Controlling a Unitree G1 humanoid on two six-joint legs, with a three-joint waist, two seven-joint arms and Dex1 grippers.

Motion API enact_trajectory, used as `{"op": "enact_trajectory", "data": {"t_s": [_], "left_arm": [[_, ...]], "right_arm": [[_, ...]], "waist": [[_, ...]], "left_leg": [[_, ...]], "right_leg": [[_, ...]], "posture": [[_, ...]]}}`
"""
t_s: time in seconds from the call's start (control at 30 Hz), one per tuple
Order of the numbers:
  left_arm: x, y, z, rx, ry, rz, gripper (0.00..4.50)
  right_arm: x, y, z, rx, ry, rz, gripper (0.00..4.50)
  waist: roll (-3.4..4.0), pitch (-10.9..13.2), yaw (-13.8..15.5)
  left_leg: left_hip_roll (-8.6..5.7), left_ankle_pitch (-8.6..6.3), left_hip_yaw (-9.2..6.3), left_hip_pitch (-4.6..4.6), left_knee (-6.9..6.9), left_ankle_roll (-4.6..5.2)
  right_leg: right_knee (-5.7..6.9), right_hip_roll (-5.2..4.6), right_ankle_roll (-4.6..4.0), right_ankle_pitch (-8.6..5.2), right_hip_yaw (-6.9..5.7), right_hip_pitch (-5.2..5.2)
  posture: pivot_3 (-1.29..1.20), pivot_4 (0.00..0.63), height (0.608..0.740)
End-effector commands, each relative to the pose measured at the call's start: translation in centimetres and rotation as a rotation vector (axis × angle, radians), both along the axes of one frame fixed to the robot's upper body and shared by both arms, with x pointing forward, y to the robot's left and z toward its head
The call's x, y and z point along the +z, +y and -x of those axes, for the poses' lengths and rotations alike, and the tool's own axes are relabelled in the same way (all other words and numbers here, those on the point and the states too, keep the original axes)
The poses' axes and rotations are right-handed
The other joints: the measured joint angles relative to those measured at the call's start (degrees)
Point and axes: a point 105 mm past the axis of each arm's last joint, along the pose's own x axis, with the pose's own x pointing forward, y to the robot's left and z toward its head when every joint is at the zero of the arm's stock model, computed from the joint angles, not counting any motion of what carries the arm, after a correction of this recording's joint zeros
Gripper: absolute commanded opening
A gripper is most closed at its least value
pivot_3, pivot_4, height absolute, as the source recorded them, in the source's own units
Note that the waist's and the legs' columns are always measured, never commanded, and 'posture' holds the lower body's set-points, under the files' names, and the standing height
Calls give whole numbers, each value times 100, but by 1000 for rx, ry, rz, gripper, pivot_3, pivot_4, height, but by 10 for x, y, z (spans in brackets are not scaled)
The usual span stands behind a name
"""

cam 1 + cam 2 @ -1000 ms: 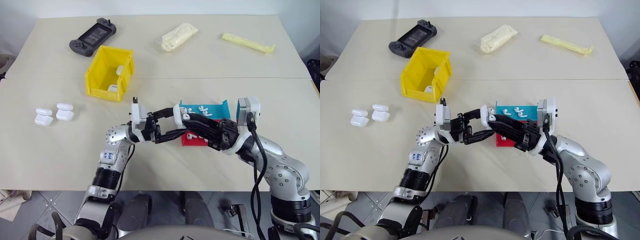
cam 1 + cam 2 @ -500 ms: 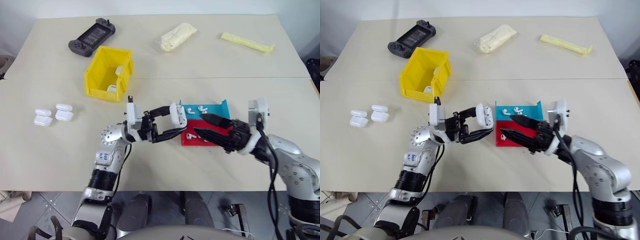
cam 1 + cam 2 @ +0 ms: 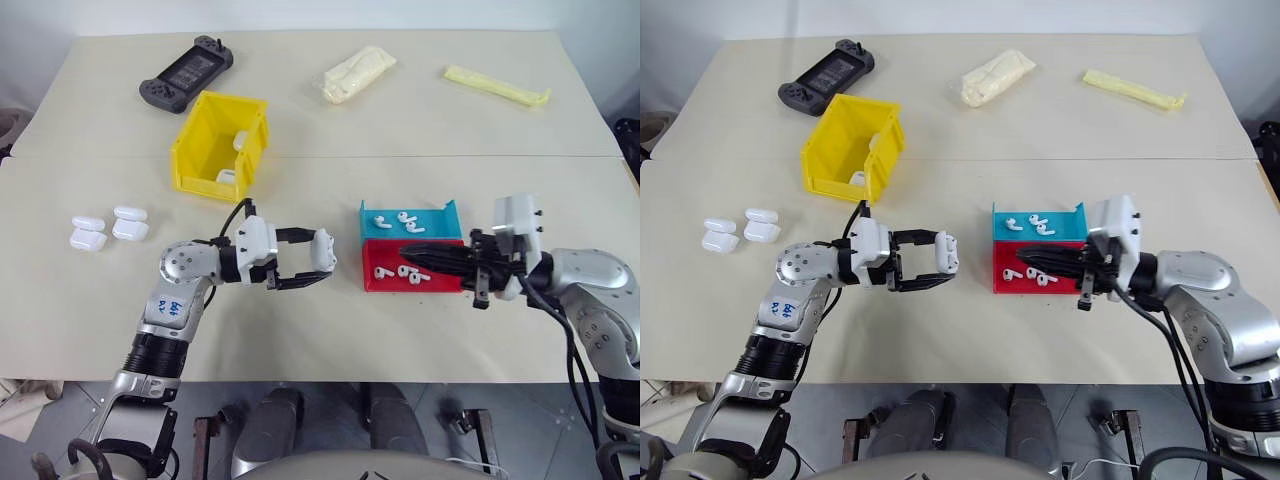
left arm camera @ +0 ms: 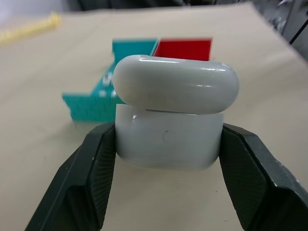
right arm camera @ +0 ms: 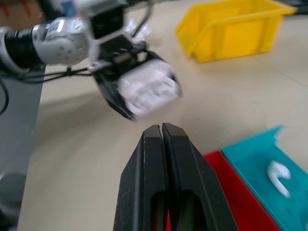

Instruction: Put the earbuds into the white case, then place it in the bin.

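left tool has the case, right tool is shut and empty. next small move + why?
Probably swing the left tool toward the right one to get the lid shut. The white case clamped in it still has its lid open, and the right tool has closed empty over the red tray, clear of the case, so nothing seems left to load.

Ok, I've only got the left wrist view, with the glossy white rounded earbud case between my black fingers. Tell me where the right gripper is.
Observer: The right gripper is shut and empty. It hovers over the shallow red plastic tray, apart from the white case in the left gripper.
Operator: Report what's in that tray.
Observer: Several tiny glossy white earbuds lie loose in it, under the right fingers.
Operator: Now find me the bin.
Observer: The bright yellow plastic bin stands farther back on the table, to the left of the left gripper, with white cases already inside it.
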Motion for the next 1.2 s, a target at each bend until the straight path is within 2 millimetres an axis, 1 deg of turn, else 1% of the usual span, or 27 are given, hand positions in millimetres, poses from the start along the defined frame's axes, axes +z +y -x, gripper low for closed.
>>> {"op": "enact_trajectory", "data": {"t_s": [0.03,0.13,0.23,0.3,0.37,0.5,0.57,0.63,0.77,0.9,0.97,1.07,1.1,1.2], "left_arm": [[8,-16,4,-21,-40,-29,2828],[9,-22,6,-27,-31,-42,2828],[14,-28,12,-71,-29,-27,2828],[16,-30,14,-84,-34,-23,2828],[18,-30,15,-87,-43,-20,2828],[21,-29,16,-86,-56,-12,2828],[25,-28,20,-101,-56,15,2828],[27,-25,23,-111,-60,29,2828],[30,-20,29,-130,-60,57,2828],[33,-17,32,-130,-60,88,2828],[34,-9,31,-74,-43,132,2828],[33,6,30,19,-13,196,2828],[32,12,30,61,-4,218,2828],[28,48,28,293,4,306,2828]], "right_arm": [[16,26,3,63,-40,-20,44],[21,41,3,96,-39,-9,44],[22,56,3,125,-31,2,44],[20,61,1,130,-24,13,44],[15,61,-2,116,-4,43,44],[0,48,-8,71,25,95,44],[-5,35,-11,30,37,111,44],[-4,15,-11,-21,49,103,44],[-11,-6,-7,-75,66,114,44],[-16,-21,-2,-111,77,74,44],[-14,-33,-3,-169,75,-4,44],[-10,-40,1,-194,57,-73,634],[-7,-41,1,-199,29,-91,967],[5,-43,0,-241,-75,-176,1968]], "waist": [[0,0,-10],[-1,0,-7],[-1,0,-5],[0,0,-6],[-1,0,-7],[-1,0,6],[-1,0,1],[-1,1,9],[-1,1,9],[-1,0,-9],[-1,1,2],[-1,1,-5],[-1,0,-6],[0,0,-19]], "left_leg": [[1,0,-2,-1,-1,0],[3,0,-2,-2,-2,-1],[2,0,-3,-3,-1,-1],[1,0,-3,-3,-1,-1],[0,0,-3,-3,-1,-1],[-4,0,-4,-3,0,0],[-5,0,-3,-4,0,0],[-4,-1,-4,-5,-2,1],[-4,-2,-2,-4,0,3],[2,-2,2,-2,-1,2],[0,-2,3,-1,-1,2],[-1,-2,2,-1,-1,3],[0,-2,2,-1,-1,3],[6,-3,3,4,-3,2]], "right_leg": [[2,1,0,0,-1,-1],[2,1,0,0,-2,-4],[1,0,0,0,-2,-3],[2,0,0,0,-2,-3],[3,-2,0,0,-2,-3],[3,-5,0,0,-3,-3],[3,-5,0,0,-3,-3],[9,-4,0,0,-4,-3],[10,-7,0,0,-5,-2],[2,-2,0,0,-4,-3],[1,-2,0,0,-2,-3],[12,-4,1,0,-1,-2],[13,-4,1,0,-1,-2],[-1,1,0,0,0,-2]], "posture": [[0,150,740],[0,150,740],[0,150,740],[0,150,740],[0,150,740],[0,150,740],[0,150,740],[0,150,740],[0,150,740],[0,150,740],[0,150,740],[0,150,740],[0,150,740],[0,150,740]]}}
